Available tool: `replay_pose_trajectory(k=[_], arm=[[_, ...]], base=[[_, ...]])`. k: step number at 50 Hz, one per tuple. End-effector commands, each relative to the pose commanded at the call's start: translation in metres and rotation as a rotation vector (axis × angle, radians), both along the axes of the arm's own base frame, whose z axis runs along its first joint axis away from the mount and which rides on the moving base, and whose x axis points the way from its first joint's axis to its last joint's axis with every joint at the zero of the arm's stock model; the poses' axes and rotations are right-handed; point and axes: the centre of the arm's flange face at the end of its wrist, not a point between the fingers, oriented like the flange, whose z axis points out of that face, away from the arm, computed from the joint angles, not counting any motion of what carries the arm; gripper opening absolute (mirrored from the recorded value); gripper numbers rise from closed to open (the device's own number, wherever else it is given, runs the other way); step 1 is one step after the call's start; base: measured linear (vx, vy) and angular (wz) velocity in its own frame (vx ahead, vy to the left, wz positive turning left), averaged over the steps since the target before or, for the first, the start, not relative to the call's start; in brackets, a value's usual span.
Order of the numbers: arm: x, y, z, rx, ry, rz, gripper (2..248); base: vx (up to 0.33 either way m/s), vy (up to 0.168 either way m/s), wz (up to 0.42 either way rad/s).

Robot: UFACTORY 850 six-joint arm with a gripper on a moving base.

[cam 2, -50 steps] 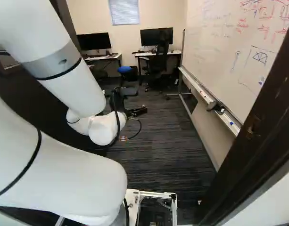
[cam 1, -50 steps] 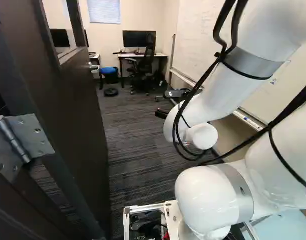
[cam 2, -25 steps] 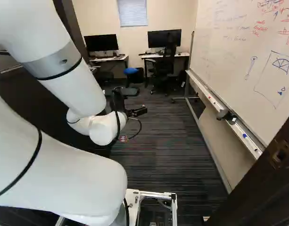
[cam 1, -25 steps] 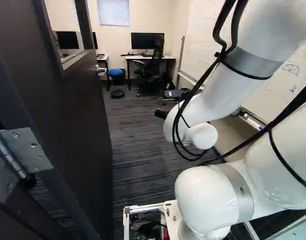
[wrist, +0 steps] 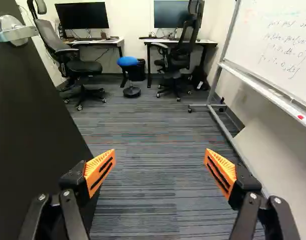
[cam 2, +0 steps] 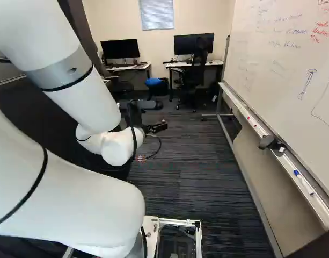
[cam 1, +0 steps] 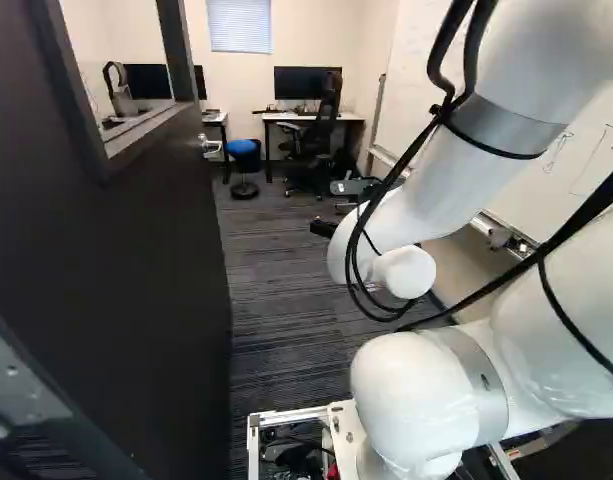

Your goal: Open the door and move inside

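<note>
Black and two-fingered, the gripper (cam 2: 162,127) reaches out over the carpet (cam 2: 207,177) at the end of the white arm (cam 2: 73,91), its fingers standing wide apart with nothing between the orange pads (wrist: 97,169). The dark door (cam 1: 136,260) stands open along the left side of the left base view; in the wrist view its panel rises beside the gripper (wrist: 160,156) and passes behind one finger, though whether the two touch cannot be told. Its silvery handle (cam 1: 208,147) sits farther along the panel, ahead of that same finger and well apart from it. A metal hinge (cam 1: 24,385) shows on the door's near part, at the lower left of the left base view, and a window (cam 1: 116,60) is set in its upper part.

On the gripper's other side, a whiteboard (cam 2: 282,64) with red and blue writing runs along the room, a gray eraser (cam 2: 269,142) and a blue marker (cam 2: 297,173) lying on its tray (cam 2: 320,207). Well ahead of the gripper, two white desks (wrist: 209,42) carry dark monitors (wrist: 82,16), with a black office chair (wrist: 83,67) at each. Between the chairs are a blue-topped stool (wrist: 128,61) and, just beside it, a black bin (wrist: 139,71). Window blinds (cam 2: 156,14) show on the far wall (cam 2: 110,21), above and between the monitors.
</note>
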Motion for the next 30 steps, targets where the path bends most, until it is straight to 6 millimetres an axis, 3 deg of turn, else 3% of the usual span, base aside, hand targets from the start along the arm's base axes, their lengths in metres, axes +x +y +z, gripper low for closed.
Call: replay_pose_trajectory(k=[30], arm=[[0.0,0.0,0.0,0.0,0.0,0.0,247]], base=[[0.205,-0.015,0.004]])
